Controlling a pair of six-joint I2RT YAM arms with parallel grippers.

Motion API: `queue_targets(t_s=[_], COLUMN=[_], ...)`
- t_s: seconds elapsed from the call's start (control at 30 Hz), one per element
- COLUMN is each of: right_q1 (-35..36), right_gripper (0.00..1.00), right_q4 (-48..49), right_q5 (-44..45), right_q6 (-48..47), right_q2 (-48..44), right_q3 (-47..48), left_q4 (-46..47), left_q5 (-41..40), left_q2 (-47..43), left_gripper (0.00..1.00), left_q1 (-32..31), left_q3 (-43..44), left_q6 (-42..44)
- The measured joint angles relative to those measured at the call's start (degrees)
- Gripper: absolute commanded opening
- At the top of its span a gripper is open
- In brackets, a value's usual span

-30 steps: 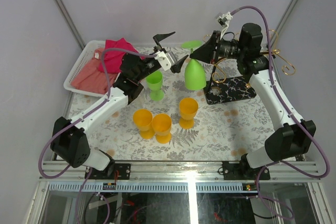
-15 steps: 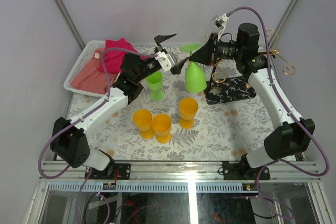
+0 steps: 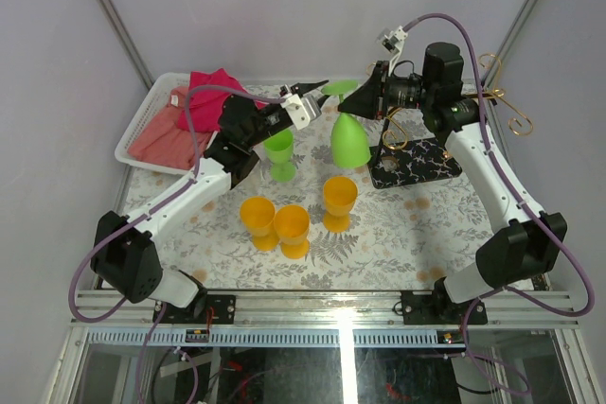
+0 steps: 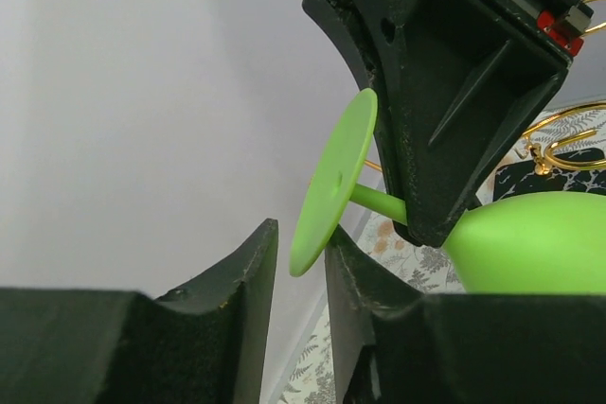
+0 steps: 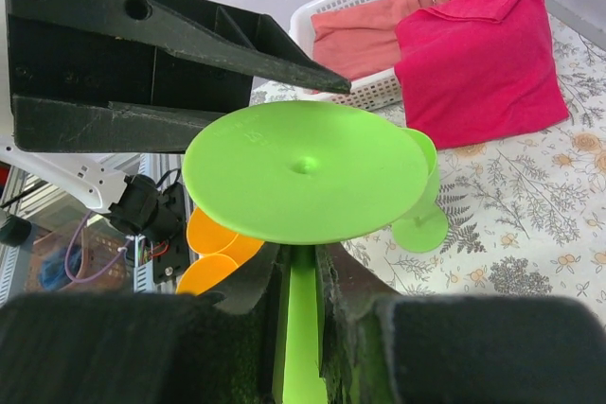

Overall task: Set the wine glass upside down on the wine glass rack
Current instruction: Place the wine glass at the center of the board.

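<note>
A green wine glass (image 3: 349, 142) hangs upside down in the air, bowl down and round foot (image 5: 303, 172) on top. My right gripper (image 3: 357, 104) is shut on its stem just under the foot, as the right wrist view (image 5: 301, 257) shows. My left gripper (image 3: 320, 89) reaches in from the left. Its jaws are closing on the rim of the foot (image 4: 331, 186), which sits between the fingertips (image 4: 301, 231). The wine glass rack stands behind the right arm, with gold wire arms (image 3: 516, 123) over a black veined base (image 3: 421, 160).
A second green goblet (image 3: 277, 153) stands upright under the left gripper. Three orange goblets (image 3: 292, 229) stand at mid-table. A white basket (image 3: 142, 125) with red and pink cloths (image 3: 213, 92) sits at the back left.
The left gripper's jaws were wide open and are now closing on the rim of the glass's foot. The right gripper has held the glass nearly still.
</note>
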Motion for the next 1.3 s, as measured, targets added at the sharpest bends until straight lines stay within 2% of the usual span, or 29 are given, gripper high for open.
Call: queue_targets(t_s=[0.07,0.17,0.2,0.43,0.5,0.53,0.6,0.73,1.0,1.3], right_q1=[0.1,0.1,0.1,-0.2,-0.2,-0.2,-0.2,0.2,0.2,0.2], right_gripper=[0.00,0.00,0.00,0.14,0.22,0.32,0.42,0.52,0.61,0.65], right_q4=[-0.2,-1.0,-1.2,-1.6,-1.8,-1.9,-2.1,-1.9,0.3,0.7], right_q5=[0.2,0.5,0.7,2.5,3.0,3.3,4.0,7.1,12.4,18.8], right_q6=[-0.3,-0.9,-1.0,-1.2,-1.6,-1.9,-2.3,-4.2,-5.5,-6.8], right_q2=[0.1,0.2,0.2,0.2,0.2,0.2,0.1,-1.4,-5.4,-7.1], right_q3=[0.1,0.3,0.4,1.1,1.1,1.1,1.1,0.1,-2.1,-2.1], left_q4=[-0.4,-1.2,-1.6,-2.7,-3.0,-3.1,-3.5,-3.7,-4.9,-7.9], left_q5=[0.1,0.2,0.3,0.2,-0.1,-0.2,-0.6,-0.8,-2.4,-3.2], left_q2=[0.0,0.1,0.2,0.5,0.6,0.6,0.7,1.0,1.2,2.4], left_gripper=[0.17,0.01,0.00,0.00,0.00,0.00,0.00,0.00,0.00,0.00], left_q1=[0.0,0.0,0.0,0.2,0.2,0.2,0.2,0.0,0.1,2.9], left_q3=[0.0,0.0,0.0,0.0,0.0,0.0,0.0,0.0,0.1,1.0], left_q6=[-0.1,-0.1,0.2,0.6,0.6,0.6,0.6,0.6,0.6,-2.0])
